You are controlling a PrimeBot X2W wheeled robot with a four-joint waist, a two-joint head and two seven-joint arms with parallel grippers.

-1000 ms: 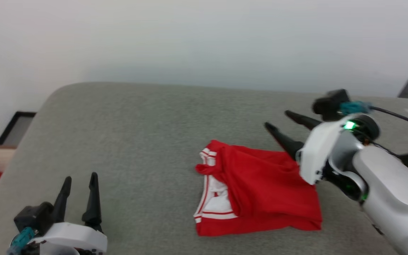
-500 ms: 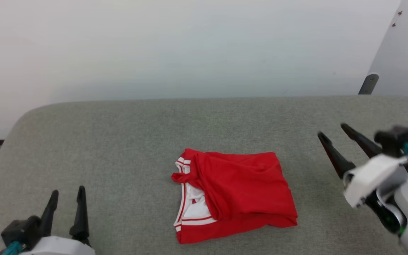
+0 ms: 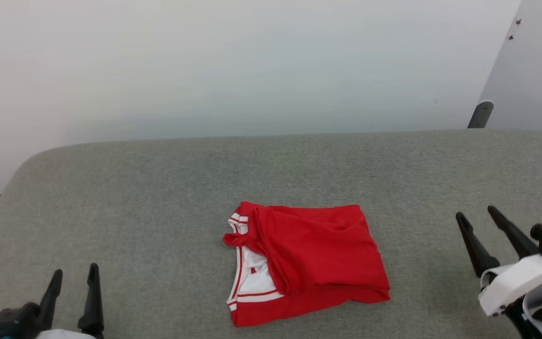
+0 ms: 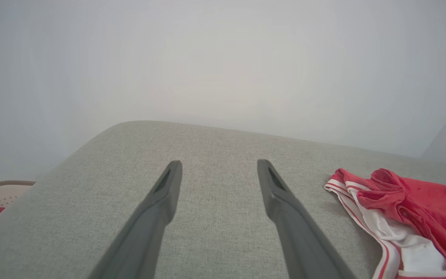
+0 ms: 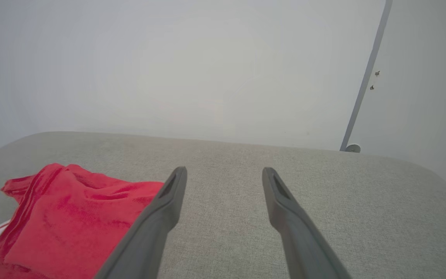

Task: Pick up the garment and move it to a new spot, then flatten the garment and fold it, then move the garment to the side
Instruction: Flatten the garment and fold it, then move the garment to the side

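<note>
Right claw (image 3: pixel 475 213) drawn clear, rumpled square-folded red garment (image 3: pixel 318 254), woven grey cushion (image 3: pixel 158 188)

Garment (image 4: pixel 428 205) & basket (image 4: pixel 2 192) partly off-frame

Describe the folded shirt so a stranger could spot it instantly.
Start at the grey cushion below the pale wall. The garment lies folded at its middle front. It is the cushion's one bright red thing, with white striped trim on its left edge.

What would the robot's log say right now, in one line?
shirt: folded, lying on cushion | left jaws: open, empty | right jaws: open, empty
</note>
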